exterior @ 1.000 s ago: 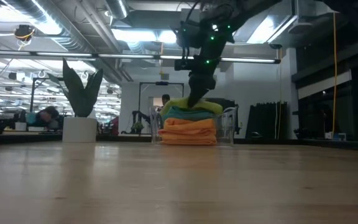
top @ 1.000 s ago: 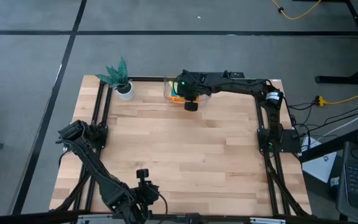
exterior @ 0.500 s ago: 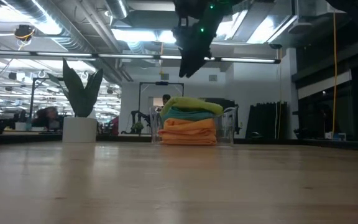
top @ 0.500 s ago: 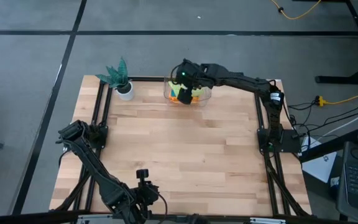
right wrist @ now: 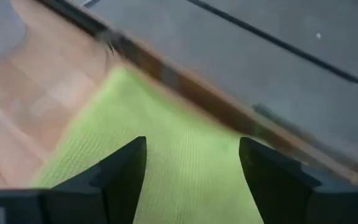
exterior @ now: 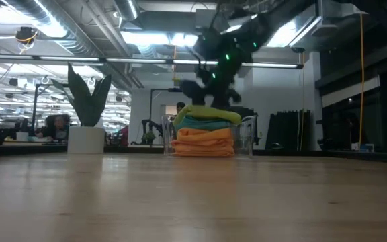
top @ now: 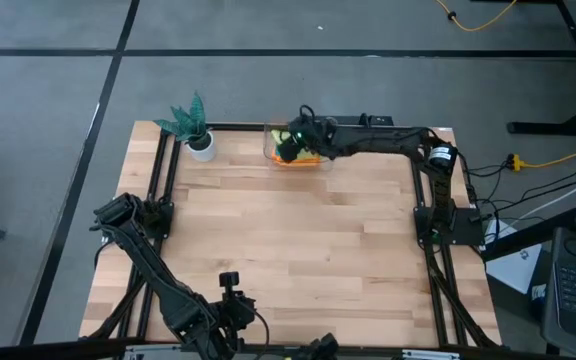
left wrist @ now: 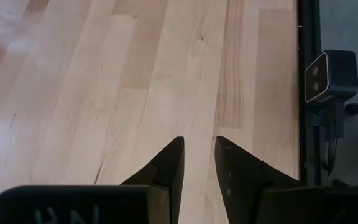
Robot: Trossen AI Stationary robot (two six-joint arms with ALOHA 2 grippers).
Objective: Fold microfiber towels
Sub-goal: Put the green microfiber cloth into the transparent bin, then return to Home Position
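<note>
A pale wooden table (top: 298, 250) stands on grey floor; in the low view an open office with ceiling pipes lies beyond it. At the near left edge the left gripper (left wrist: 197, 163) waits, fingers slightly parted, grasping nothing. Far left stands a potted plant (top: 193, 125). Right of it, at the far edge, the folded microfiber towels (exterior: 203, 131) are stacked in a clear bin (exterior: 248, 138), lime green topmost. The right gripper (right wrist: 191, 163) hangs just above the stack, released, fingers spread wide.
</note>
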